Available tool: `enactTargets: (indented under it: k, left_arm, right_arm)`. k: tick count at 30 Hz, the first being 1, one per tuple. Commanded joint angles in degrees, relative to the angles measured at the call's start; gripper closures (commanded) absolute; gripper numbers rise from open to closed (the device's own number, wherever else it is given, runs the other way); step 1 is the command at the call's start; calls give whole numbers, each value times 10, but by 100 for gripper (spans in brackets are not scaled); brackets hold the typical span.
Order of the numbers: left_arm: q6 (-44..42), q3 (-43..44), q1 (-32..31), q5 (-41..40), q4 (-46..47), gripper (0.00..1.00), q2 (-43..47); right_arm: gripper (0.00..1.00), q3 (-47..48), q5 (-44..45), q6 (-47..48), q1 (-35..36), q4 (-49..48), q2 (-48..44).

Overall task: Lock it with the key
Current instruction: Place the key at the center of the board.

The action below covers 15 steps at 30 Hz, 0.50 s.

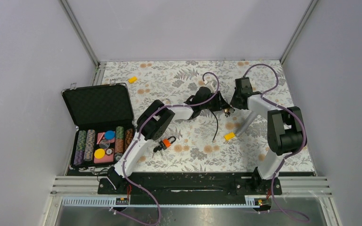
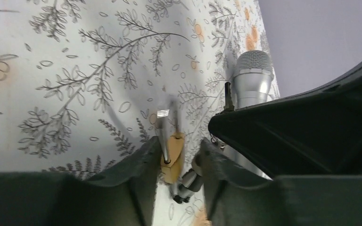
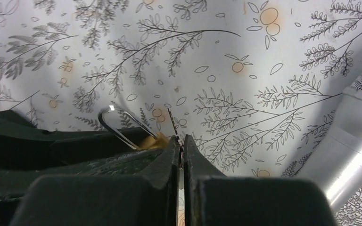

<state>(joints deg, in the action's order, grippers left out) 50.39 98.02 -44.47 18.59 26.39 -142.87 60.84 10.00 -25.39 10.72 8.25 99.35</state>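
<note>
Over floral-patterned tabletop (image 1: 169,75), small square brass-coloured padlock (image 2: 173,153) is loose between left gripper's opening fingers; thin silver key (image 3: 179,188) is pinched by closed right gripper (image 3: 180,140).

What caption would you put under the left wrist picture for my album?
Left gripper letting go of the brass padlock, a silver microphone behind it.

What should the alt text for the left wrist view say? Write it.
The left gripper opens around the brass lock, its silver shackle pointing back toward the camera, above a floral tablecloth. The right gripper sits close beside it; a silver microphone lies beyond.
</note>
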Motion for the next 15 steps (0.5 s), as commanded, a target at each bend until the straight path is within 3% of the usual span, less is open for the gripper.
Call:
enactTargets:
  k: [1,4,9,15]
  left_arm:
    - [-7,30,-1,2,7,58,4]
    - [-11,29,0,-15,-5,45,16]
    - [-27,17,6,-33,-38,38,52]
    - [-54,-37,17,-66,-72,32,123]
  right_arm:
    - [100,38,4,-26,-11,9,21]
    - [88,54,-3,-34,-18,24,27]
    - [58,58,-11,-41,-26,40,2]
    - [51,44,-15,-44,-27,58,-48]
